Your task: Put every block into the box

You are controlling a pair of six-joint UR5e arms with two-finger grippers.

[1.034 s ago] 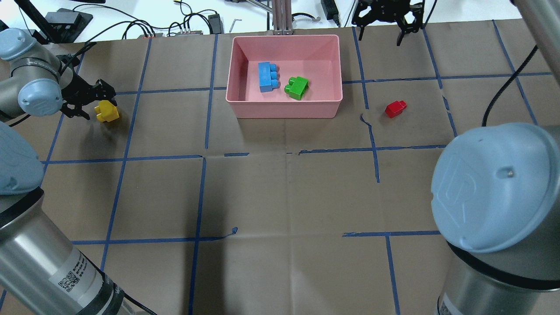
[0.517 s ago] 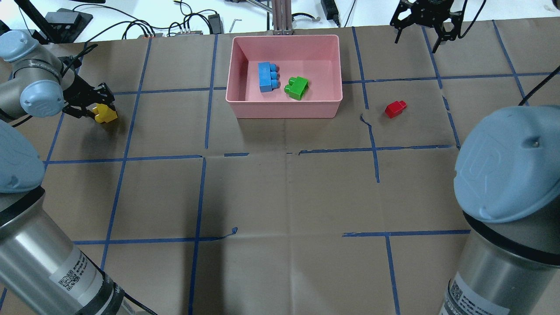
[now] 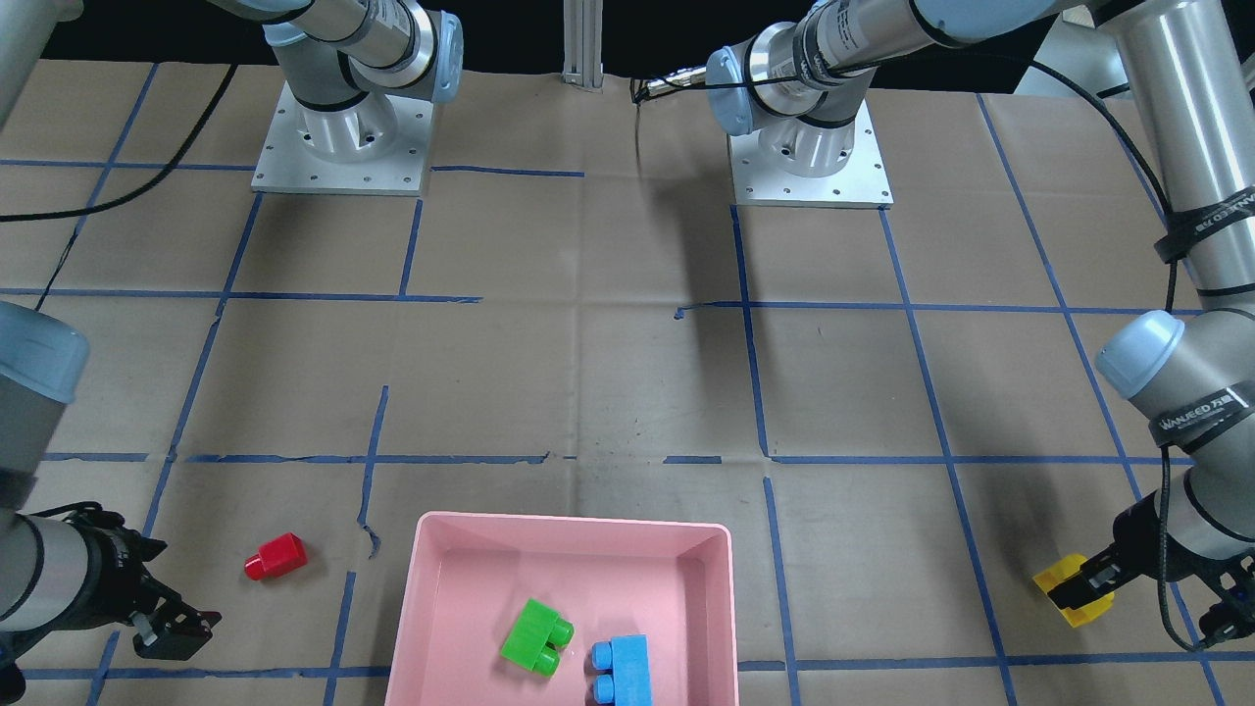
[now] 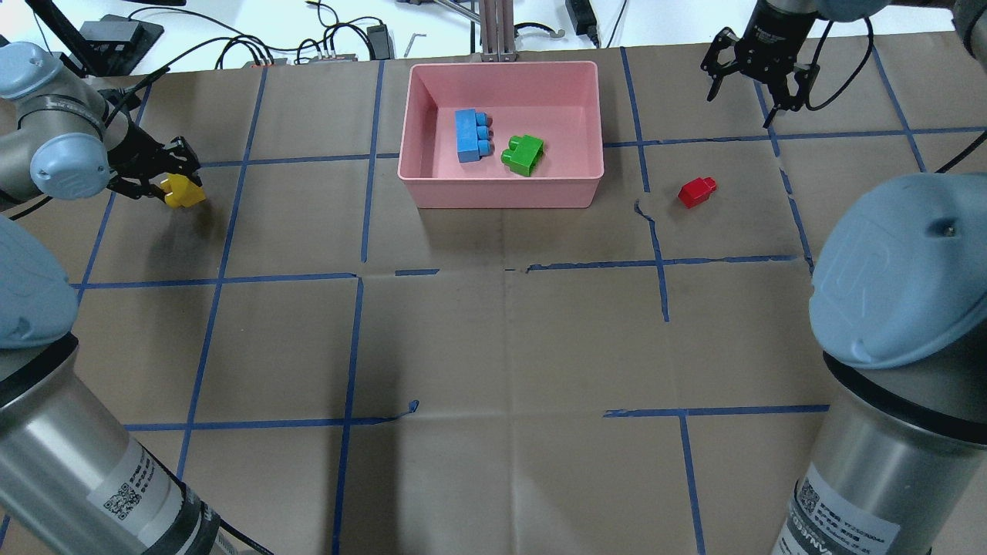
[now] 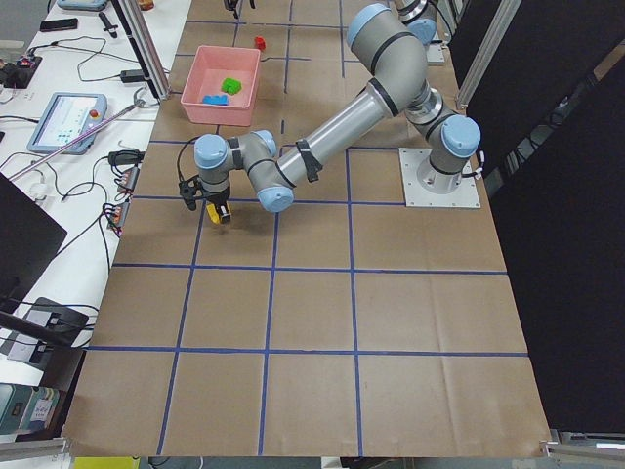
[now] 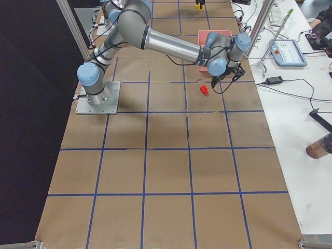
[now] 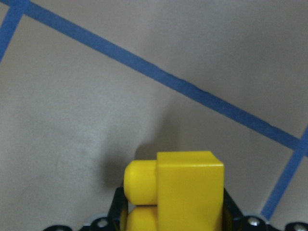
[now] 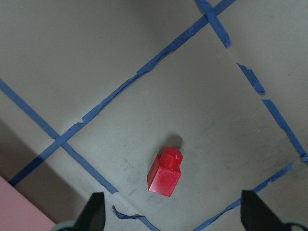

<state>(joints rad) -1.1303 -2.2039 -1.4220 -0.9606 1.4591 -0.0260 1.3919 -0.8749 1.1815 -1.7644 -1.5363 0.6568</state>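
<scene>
**Two bricks boxed, two outside: one pinched, one lying free**

Overhead view, clock directions read with 12 o'clock at the far edge of the tabletop (image 4: 501, 347). The pink box (image 4: 501, 197) stood at 12 o'clock, close to the far edge. Inside it lay the blue brick (image 4: 466, 136) and, just beside it at 4 o'clock, the green brick (image 4: 524, 155). Both lay on their sides on the box floor, the blue one with its studs pointing toward 3 o'clock.

The left claw (image 4: 171, 187) was at 9 o'clock from the box, well apart from it, and pinched the yellow brick (image 4: 186, 193) between its fingers. The left wrist view showed the brick's studs at the left and its shadow on the paper beyond. Whether the brick touched the paper could not be told.

The red brick (image 4: 696, 191) lay on its side on the tabletop at 3 o'clock from the box, near it but apart, with nothing touching it. The right claw (image 4: 740, 108) hung at 1 o'clock from the red brick, its fingers (image 8: 96, 212) spread wide and holding nothing. In the right wrist view the red brick sat between the two fingertips, farther off.
</scene>
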